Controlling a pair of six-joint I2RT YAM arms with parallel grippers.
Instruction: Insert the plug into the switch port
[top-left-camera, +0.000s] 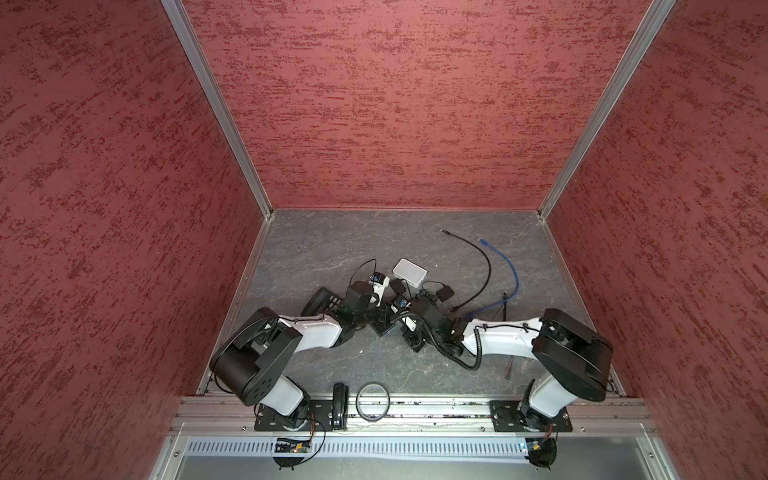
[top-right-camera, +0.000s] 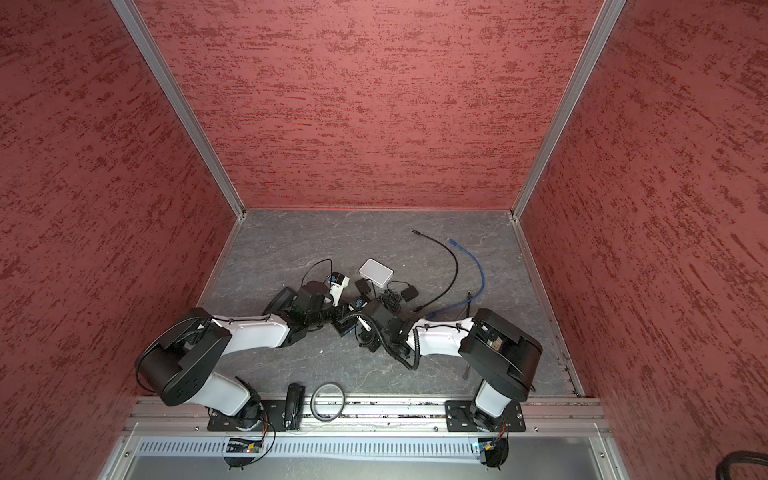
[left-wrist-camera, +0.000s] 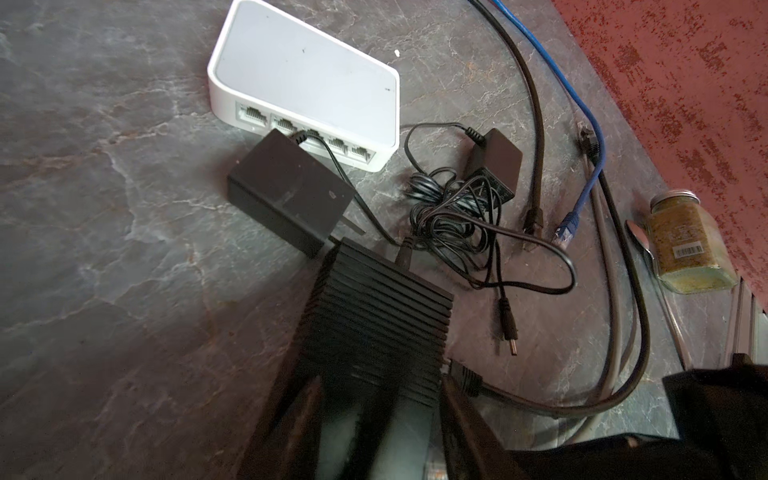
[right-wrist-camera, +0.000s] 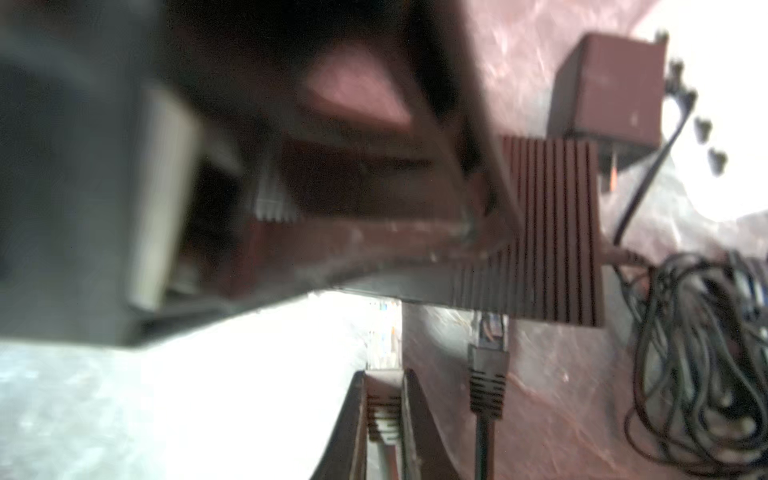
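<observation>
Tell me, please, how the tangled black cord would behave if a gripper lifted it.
The tangled cord is thin and loosely looped, so it would probably sag and unravel. Its adapter looks attached, so would likely drag along. The free barrel plug may swing.

Table centre: five-port switch (top-left-camera: 410, 272), ports toward the arms. Just before it: large adapter (left-wrist-camera: 286, 195). Before that: ribbed box (left-wrist-camera: 374, 307), between the fingers of the left gripper (left-wrist-camera: 374, 399). Near the box's port edge: plug (right-wrist-camera: 382, 411), between the fingers of the right gripper (right-wrist-camera: 383, 374). Right of the switch: small adapter (left-wrist-camera: 496, 160), coiled cord (left-wrist-camera: 453, 216) beside it. Further right: first cable (left-wrist-camera: 539, 166), second cable (left-wrist-camera: 565, 226) right of it. Front rail, between arm bases: ring (top-left-camera: 373, 384).
</observation>
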